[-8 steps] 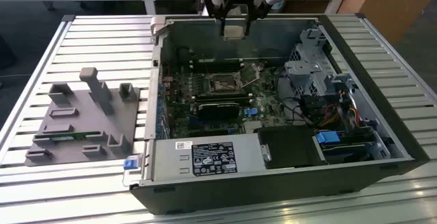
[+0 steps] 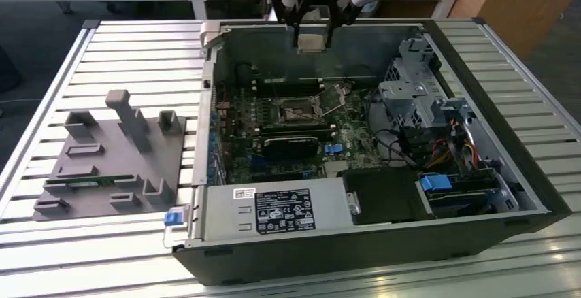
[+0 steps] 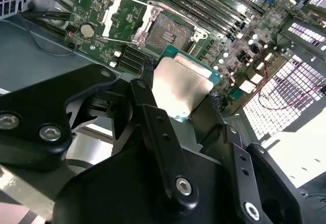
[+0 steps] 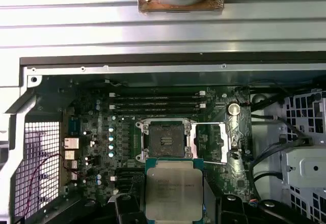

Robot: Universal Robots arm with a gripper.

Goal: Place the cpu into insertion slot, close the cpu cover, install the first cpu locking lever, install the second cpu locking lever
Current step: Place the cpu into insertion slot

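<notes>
1. While the gripper [image 3: 181,85] pinches the cpu [image 3: 179,90] by two opposite edges, well above the open slot [image 4: 164,139], level carriage matters most, I judge.
2. Cover [image 4: 210,142] lies flipped open beside the slot (a clear path), so squaring the cpu's corners to the slot's rim counts.

Silvery cpu [image 4: 173,188] aloft; insertion slot [image 4: 164,140] uncovered

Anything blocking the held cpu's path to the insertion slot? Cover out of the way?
Nothing visible does. The gripper holds the cpu above the open case; the insertion slot shows bare, and the cpu cover is flipped open beside it, clear of the socket.
</notes>
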